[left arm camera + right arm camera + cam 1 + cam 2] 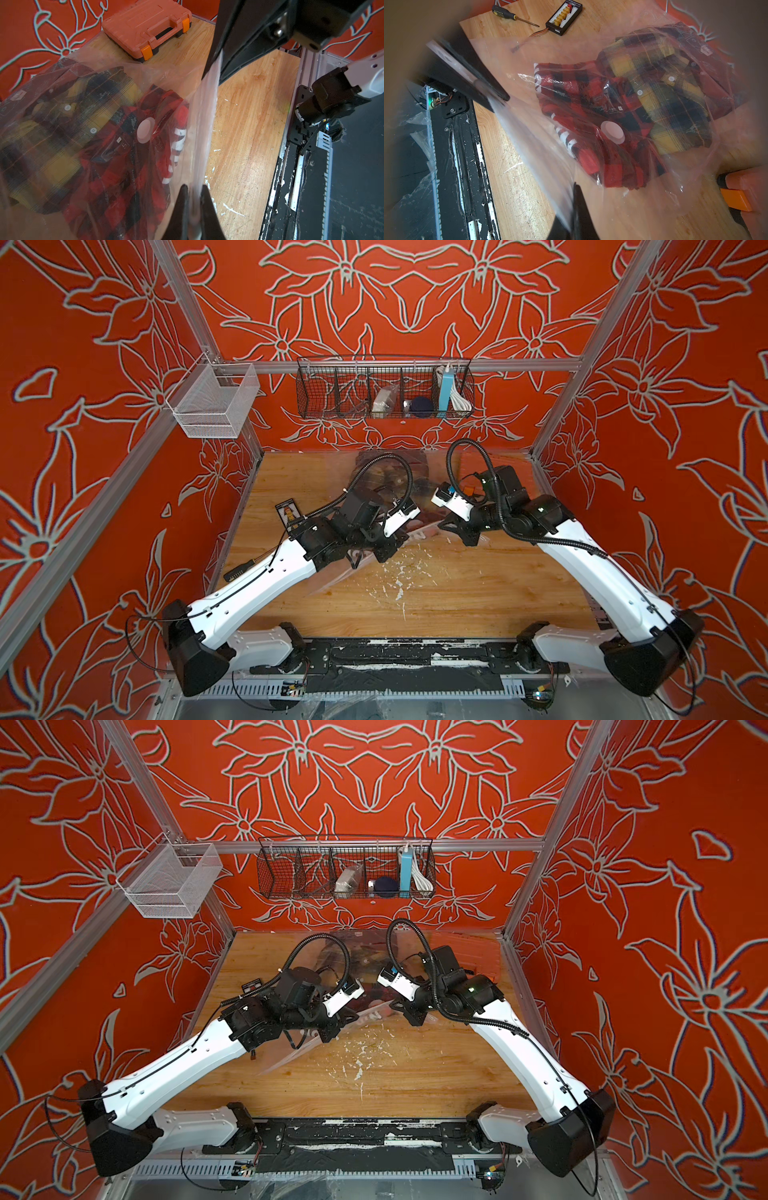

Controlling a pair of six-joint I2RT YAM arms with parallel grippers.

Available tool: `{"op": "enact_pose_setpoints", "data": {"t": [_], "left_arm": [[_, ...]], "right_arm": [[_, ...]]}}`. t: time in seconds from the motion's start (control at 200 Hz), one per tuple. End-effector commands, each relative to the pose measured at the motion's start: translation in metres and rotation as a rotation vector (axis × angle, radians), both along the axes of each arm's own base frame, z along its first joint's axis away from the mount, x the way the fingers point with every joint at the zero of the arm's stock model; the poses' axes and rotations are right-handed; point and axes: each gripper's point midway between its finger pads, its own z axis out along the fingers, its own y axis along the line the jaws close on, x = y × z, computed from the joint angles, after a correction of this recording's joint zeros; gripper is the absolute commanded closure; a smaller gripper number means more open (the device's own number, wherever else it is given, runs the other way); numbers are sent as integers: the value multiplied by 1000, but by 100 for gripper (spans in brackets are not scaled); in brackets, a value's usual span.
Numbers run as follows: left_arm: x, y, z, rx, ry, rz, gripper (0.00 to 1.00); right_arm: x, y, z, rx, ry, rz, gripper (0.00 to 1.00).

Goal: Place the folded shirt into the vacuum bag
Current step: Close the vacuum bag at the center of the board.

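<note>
The vacuum bag (172,83) is clear crinkly plastic lying on the wooden table, with a white valve disc (145,129) on top. Inside it lies a folded red-and-black plaid shirt (116,187) (583,108), partly overlapped by a yellow-and-black plaid shirt (62,128) (675,99) deeper in. My left gripper (194,187) (499,104) is shut on the bag's near edge strip. My right gripper (574,185) (214,74) is shut on the same strip further along. The strip (424,531) is stretched taut between them, raised off the table.
An orange tool case (149,29) (741,187) sits at the table's far right by the bag. A screwdriver (515,16) and a black connector board (564,16) lie at the left side. A black wire basket (384,389) and a white mesh basket (214,400) hang on the frame.
</note>
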Motion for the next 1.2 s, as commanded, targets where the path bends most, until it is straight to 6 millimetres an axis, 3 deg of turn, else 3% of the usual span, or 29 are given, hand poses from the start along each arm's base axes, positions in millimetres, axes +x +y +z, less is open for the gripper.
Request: {"op": "enact_pose_setpoints", "data": {"t": [0.0,0.921,1.031,1.171,1.196], "left_arm": [[-26,46,-44,211,161,69,100],[-27,66,-52,298,160,115,100],[-26,64,-50,289,154,116,100],[-20,51,-44,236,150,103,100],[-19,48,-41,220,148,101,100]], "right_arm": [[22,-19,20,16,-93,-117,100],[50,-51,22,31,-83,-282,100],[46,-48,21,43,-60,-270,100],[21,-28,26,109,-18,-163,100],[16,-25,24,108,-20,-140,95]]}}
